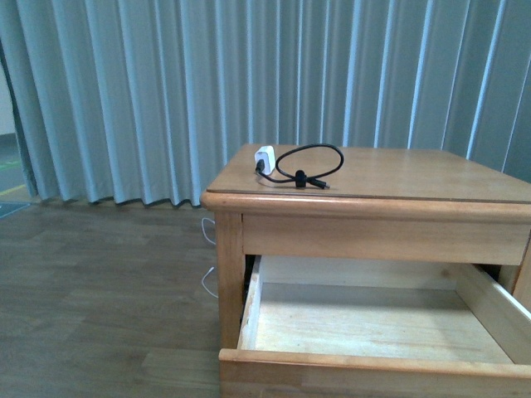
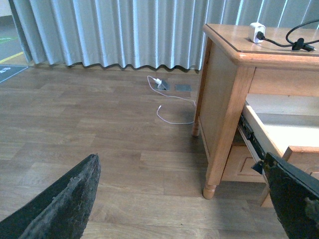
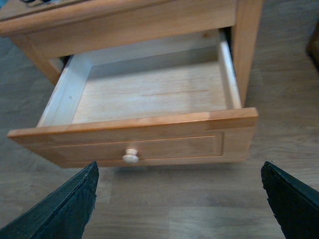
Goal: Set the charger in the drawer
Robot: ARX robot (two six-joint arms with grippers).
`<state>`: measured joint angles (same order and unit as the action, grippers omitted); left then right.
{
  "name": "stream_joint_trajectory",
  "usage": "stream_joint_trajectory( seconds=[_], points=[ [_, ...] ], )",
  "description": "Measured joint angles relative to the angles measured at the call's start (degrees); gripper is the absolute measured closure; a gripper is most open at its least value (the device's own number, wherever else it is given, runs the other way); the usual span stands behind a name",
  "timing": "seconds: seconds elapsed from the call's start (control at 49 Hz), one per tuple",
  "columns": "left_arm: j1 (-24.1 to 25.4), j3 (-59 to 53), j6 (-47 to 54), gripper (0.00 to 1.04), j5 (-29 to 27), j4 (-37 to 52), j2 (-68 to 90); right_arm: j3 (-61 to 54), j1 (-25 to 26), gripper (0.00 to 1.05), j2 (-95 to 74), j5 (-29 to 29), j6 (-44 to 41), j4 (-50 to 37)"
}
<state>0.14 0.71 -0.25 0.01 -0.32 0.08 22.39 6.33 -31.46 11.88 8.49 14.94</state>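
**White plug block is the part to grip; the drawer stands open and bare**

White and boxy, the small charger (image 1: 265,157) sits on the top of the honey-brown wooden cabinet (image 1: 415,176), near its front left corner. Its thin black cable (image 1: 299,177) lies beside it in a loose loop, gathered at one point.

It looks light. The block is probably hard, smooth plastic, stiff enough to pinch firmly but liable to slip. The cable is limp and would likely trail or swing, and might catch on the cabinet edge. The best hold is judged to be across the block's flat sides, or at the gathered point of the loop, which would carry everything together.

The wide honey-brown wooden drawer (image 1: 373,361) with a small round pale knob (image 3: 130,157) is pulled well out, and its pale interior holds nothing.

The left gripper (image 2: 180,159) and right gripper (image 3: 179,165) both have their fingers spread wide and hold nothing. Both are well apart from the charger.
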Motion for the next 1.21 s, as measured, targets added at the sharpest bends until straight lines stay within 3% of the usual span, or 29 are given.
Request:
stream_joint_trajectory(
  seconds=[0.266, 0.409, 0.531, 0.817, 1.205],
  points=[
    [0.0, 0.0, 0.0, 0.06, -0.02, 0.0, 0.0, -0.83, 2.12, 0.08, 3.8, -0.31, -1.33, 0.68],
    [0.0, 0.0, 0.0, 0.06, -0.02, 0.0, 0.0, -10.8, -1.44, 0.31, 10.16, -9.18, -6.12, -21.49],
    [0.0, 0.0, 0.0, 0.06, 0.0, 0.0, 0.0, -13.2, -5.75, 0.5, 12.79, -11.41, -7.43, -24.76],
    [0.0, 0.0, 0.0, 0.06, -0.02, 0.0, 0.0, -14.32, -6.1, 0.06, 13.22, -11.82, -8.11, -24.76],
    [0.0, 0.0, 0.0, 0.06, -0.02, 0.0, 0.0, -14.32, -6.12, 0.08, 13.27, -11.85, -8.24, -24.76]
  ],
)
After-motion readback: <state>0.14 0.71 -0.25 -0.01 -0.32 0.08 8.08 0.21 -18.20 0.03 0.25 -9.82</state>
